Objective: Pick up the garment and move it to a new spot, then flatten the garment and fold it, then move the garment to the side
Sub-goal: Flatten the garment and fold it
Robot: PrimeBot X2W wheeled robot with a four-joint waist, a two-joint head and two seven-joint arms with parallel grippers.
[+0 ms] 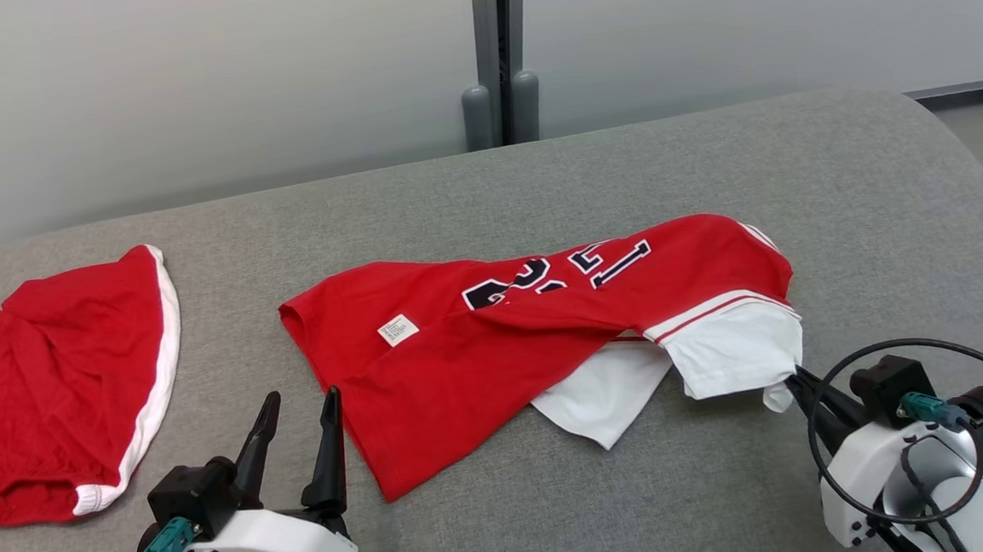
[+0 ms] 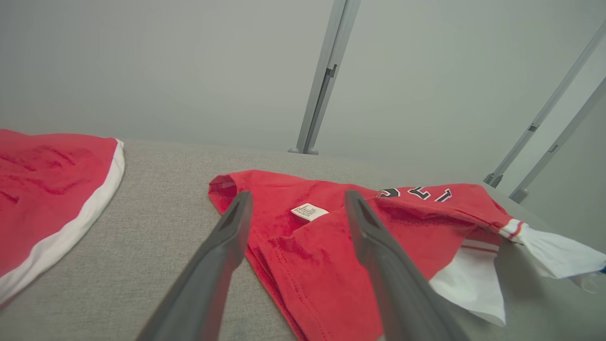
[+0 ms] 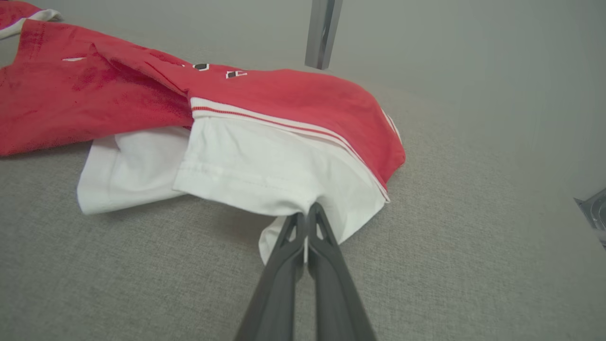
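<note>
The garment (image 1: 496, 344) is a red jersey with white sleeves and dark numbers, lying crumpled on the grey table; it also appears as the garment (image 2: 322, 246) and the garment (image 3: 265, 123). My right gripper (image 3: 307, 213) is shut on the edge of its white sleeve (image 3: 265, 175), which is lifted slightly off the cloth surface; in the head view the right gripper (image 1: 792, 374) meets the sleeve at the jersey's right end. My left gripper (image 1: 298, 397) stands open just left of the jersey's lower hem, its fingers (image 2: 227, 246) spread with nothing between them.
A second red garment with white trim (image 1: 54, 379) lies at the table's left end. The grey table (image 1: 537, 179) curves away at the right edge. A grey post (image 1: 500, 62) and pale wall stand behind.
</note>
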